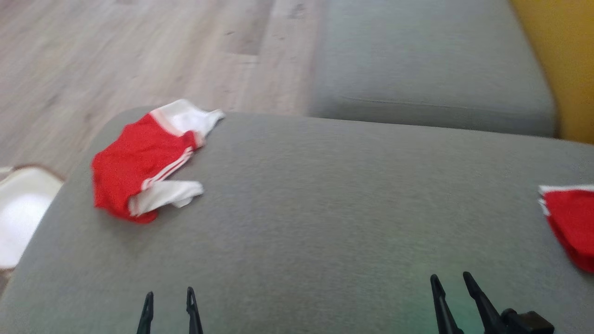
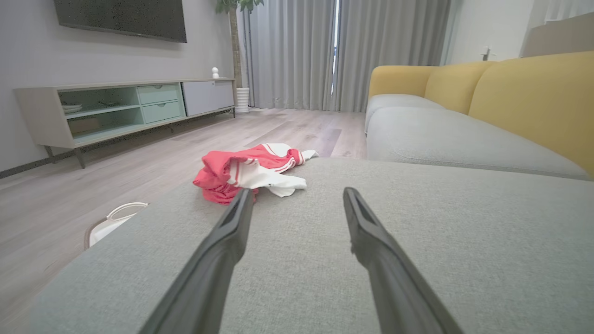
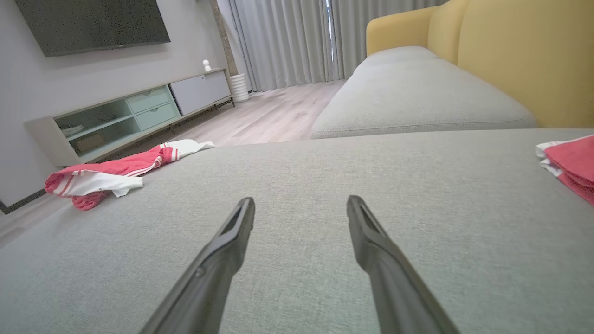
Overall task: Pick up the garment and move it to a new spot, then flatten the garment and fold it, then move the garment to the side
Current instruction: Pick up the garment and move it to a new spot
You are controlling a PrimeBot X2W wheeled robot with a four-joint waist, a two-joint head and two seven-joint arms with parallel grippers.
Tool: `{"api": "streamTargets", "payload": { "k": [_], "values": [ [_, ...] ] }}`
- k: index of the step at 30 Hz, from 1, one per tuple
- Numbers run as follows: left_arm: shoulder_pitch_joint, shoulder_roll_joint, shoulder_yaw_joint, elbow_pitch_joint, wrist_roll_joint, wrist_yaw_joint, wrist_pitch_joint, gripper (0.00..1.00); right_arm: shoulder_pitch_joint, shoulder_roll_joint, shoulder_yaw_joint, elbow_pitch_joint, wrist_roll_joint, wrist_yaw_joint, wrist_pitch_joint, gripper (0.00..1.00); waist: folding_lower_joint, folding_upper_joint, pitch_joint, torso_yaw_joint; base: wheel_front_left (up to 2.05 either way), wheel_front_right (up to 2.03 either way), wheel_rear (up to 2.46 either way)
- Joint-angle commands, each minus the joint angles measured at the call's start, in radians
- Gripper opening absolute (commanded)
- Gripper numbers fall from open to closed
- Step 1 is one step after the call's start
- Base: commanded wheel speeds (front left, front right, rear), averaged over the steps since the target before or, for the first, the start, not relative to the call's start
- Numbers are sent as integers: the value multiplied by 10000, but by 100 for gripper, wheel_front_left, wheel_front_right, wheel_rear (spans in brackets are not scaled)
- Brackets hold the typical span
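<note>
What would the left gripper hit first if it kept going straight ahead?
Probably the crumpled garment on the grey cushion: it lies ahead of the left gripper, though slightly to its left.

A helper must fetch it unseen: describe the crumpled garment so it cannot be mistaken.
Start at the big grey cushion in front of the robot. The garment lies at its far left corner, by the wooden floor. It is red with white stripes and crumpled, unlike the red pile at the right edge, which looks neatly folded.
</note>
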Motion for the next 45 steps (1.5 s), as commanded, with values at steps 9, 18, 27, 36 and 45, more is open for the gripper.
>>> {"api": "streamTargets", "payload": {
  "k": [9, 18, 27, 36, 45],
  "values": [
    [-439, -65, 545, -461, 210, -65, -82, 100, -541, -32, 292, -320, 64, -9, -110, 100, 0, 0, 199, 1895, 0, 0, 0],
    [-1020, 249, 801, -607, 548, -329, -82, 100, -431, -169, 356, -424, -12, -9, -111, 100, 0, 0, 589, 2068, 0, 0, 0],
    [-4696, 1234, 1174, -306, 696, -1190, -81, 100, -730, -1134, 602, -958, -56, -9, -111, 100, 0, 0, 2329, 1984, 0, 0, 0],
    [-10049, 1656, 964, 2904, 353, -2503, 1791, 100, -1789, -2931, 612, -2017, 49, -9, -111, 100, 0, 0, 4721, 1650, 0, 0, 0],
    [-13374, 1137, 890, 7560, -541, -3355, 3290, 100, -1897, -4253, -40, -3648, 110, -9, 105, 100, 0, 0, 6304, 1416, 0, 0, 0]
  ]
}}
